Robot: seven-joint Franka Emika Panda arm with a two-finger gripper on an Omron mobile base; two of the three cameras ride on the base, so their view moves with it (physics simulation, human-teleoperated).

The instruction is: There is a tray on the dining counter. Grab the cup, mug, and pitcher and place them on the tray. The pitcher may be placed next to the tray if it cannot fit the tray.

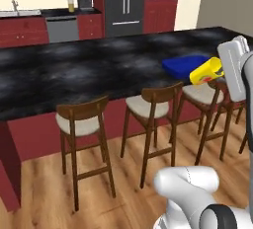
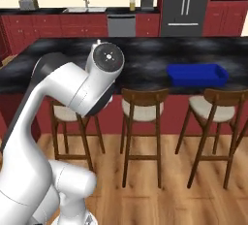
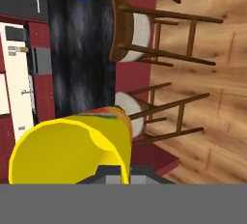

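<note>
- Cup (image 1: pixel 206 71), yellow, tipped sideways, clamped in closed gripper (image 1: pixel 220 72); left base view: it hangs over dining counter (image 1: pixel 74 70) edge, just beside blue tray (image 1: pixel 185 66), above chairs (image 1: pixel 81 124).
- Right base view: tray on counter, arm (image 2: pixel 72 93) blocks counter's left part.
- Hand view: cup rim up close, chairs beyond.

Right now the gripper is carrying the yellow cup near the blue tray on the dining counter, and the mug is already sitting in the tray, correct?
Not quite. The gripper does hold the yellow cup near the blue tray on the dining counter, but the right base view shows nothing sitting in the tray; no mug is in it.
</note>
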